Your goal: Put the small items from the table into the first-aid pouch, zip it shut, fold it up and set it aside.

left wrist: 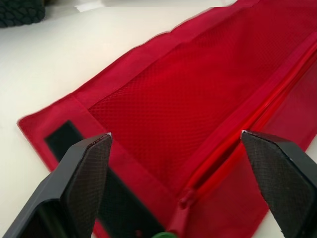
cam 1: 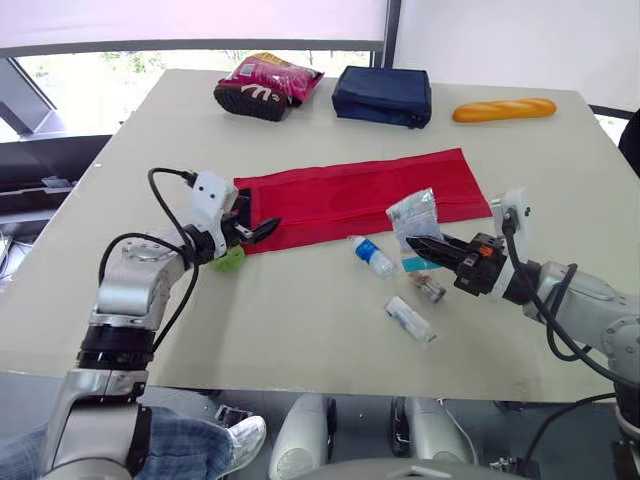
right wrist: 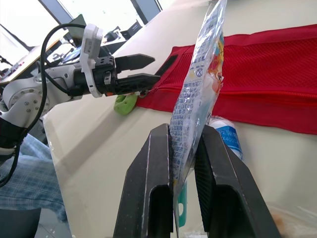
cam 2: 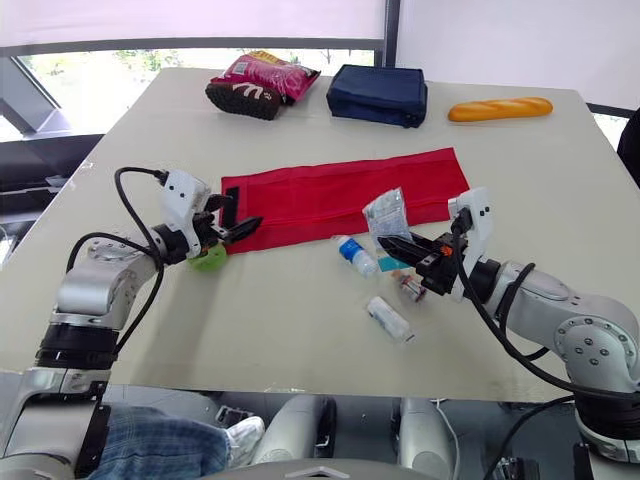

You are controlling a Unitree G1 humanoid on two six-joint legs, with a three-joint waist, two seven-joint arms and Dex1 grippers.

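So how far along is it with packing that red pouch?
Early on. Nothing looks packed: the red pouch lies flat and unfolded. In hand: the right pincer grips a clear packet, the left pincer hangs open by the zipper end. To do: the small bottle and white tube, then zipping, folding.

Table [cam 1: 300,340]: pale matte top, spreading wide in front of me.
Window [cam 1: 150,65]: beyond the table's far edge on my left; bright daylight, greenery outside.
Blind [cam 1: 190,20]: white, covering the upper glass.
Post [cam 1: 390,30]: dark upright beside the window.
Wall [cam 1: 520,40]: plain white, far right.
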